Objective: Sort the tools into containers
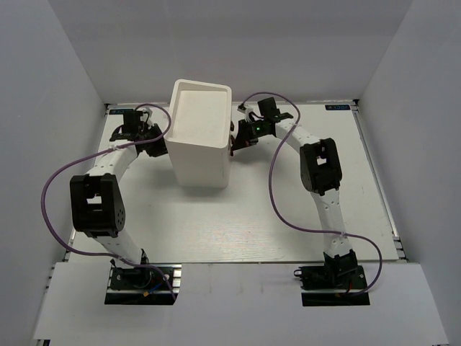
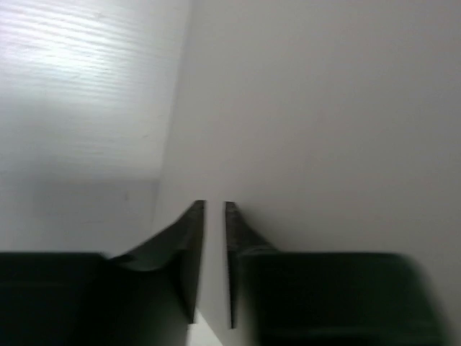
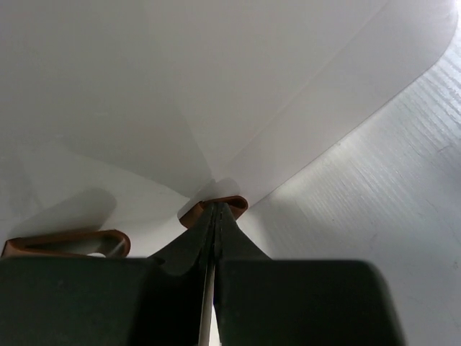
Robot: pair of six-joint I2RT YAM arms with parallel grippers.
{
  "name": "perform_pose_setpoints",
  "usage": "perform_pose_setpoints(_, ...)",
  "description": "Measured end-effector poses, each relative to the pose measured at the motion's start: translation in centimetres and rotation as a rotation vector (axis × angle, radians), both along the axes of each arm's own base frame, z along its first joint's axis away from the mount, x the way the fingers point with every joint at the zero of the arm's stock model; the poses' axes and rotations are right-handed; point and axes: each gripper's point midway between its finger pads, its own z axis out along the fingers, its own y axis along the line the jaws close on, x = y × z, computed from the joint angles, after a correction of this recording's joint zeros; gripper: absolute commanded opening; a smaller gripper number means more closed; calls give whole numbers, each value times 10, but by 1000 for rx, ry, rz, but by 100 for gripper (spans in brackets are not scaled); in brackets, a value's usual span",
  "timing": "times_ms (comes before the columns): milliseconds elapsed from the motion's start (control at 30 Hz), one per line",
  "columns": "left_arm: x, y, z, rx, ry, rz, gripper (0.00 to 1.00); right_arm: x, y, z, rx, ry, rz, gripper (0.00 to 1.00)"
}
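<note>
The tall white cabinet (image 1: 199, 133) stands at the middle back of the table, with its drawer pulls seen close up in the right wrist view. My right gripper (image 1: 235, 137) is against its right side. In the right wrist view it (image 3: 214, 209) is shut on a small brown drawer pull (image 3: 234, 205). A second brown pull (image 3: 65, 243) shows lower left. My left gripper (image 1: 155, 134) is at the cabinet's left side. In the left wrist view it (image 2: 215, 209) faces the white wall (image 2: 317, 122), its jaws all but together with nothing between them. No tools are in view.
White walls enclose the table (image 1: 288, 231) on three sides. Purple cables (image 1: 277, 194) loop from both arms over the table. The arm bases (image 1: 140, 281) sit at the near edge.
</note>
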Motion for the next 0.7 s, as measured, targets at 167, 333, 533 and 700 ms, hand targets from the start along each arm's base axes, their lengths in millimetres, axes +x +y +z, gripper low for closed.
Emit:
perform_pose_setpoints(167,-8,15,-9,58,76,84,72,-6,-12,-5,-64,-46,-10,16)
perform_pose_setpoints(333,-32,43,-3,120,157,231,80,-42,-58,3,-230,-123,-30,91)
perform_pose_setpoints(533,-59,72,77,165,-65,320,94,-58,-129,51,-406,-313,-146,91)
perform_pose_setpoints(700,-94,53,149,189,-360,175,99,-62,-170,73,-565,-366,-280,91)
